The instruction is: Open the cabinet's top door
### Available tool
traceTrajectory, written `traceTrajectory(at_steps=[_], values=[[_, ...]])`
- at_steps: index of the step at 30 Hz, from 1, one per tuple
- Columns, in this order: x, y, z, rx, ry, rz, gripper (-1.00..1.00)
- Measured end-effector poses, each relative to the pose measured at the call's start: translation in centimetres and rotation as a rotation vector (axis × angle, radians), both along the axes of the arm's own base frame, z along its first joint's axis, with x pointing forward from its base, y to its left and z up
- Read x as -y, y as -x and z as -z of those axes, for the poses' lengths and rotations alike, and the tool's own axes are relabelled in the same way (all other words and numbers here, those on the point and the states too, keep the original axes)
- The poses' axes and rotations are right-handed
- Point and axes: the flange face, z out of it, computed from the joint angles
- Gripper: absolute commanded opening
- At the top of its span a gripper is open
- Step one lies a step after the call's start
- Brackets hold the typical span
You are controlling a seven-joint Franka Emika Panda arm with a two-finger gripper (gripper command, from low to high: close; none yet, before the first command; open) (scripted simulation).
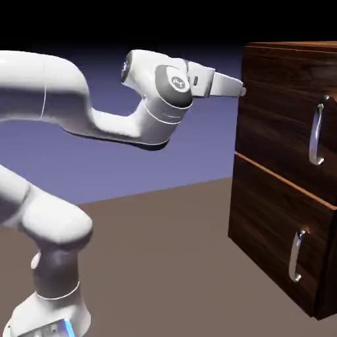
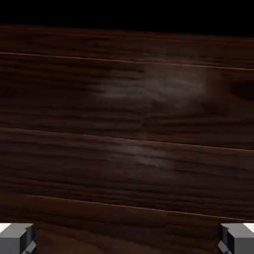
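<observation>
Claw (image 1: 243,92): open, fingertips wide apart, nothing between them. In the exterior view its tip is right by the upper part of the cabinet (image 1: 284,178), near the far edge of the top door (image 1: 276,112); whether it touches cannot be told. The hand view shows dark wood grain ahead of the claw, no handle.

Top door's location: directly ahead of the claw and extending to the exterior view's right. Its long handle (image 1: 317,130) stands upright, well off to that side of the claw and somewhat lower. Door looks closed.

Step in hand, as judged: line up with the handle. Suggested method: back off from the wood first, so the tips do not scrape; travel across toward the handle, dropping slightly; turn so one finger can pass each side of the upright bar. Close near its middle, clear of the curved ends. Risk: approaching askew could knock the bar or jam a fingertip against the panel.
</observation>
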Motion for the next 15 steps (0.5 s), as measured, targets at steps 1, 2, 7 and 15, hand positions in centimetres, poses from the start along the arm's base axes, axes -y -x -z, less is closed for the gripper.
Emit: traceTrajectory(at_steps=[1, 2, 7, 15], values=[[0.4, 0.0, -0.1, 0.013, -0.003, 0.001, 0.00], [0.8, -0.1, -0.2, 0.025, -0.006, 0.001, 0.00], [3.1, -0.4, -0.2, 0.081, -0.022, 0.006, 0.00], [7.4, -1.9, 1.3, 0.150, -0.046, 0.018, 0.00]])
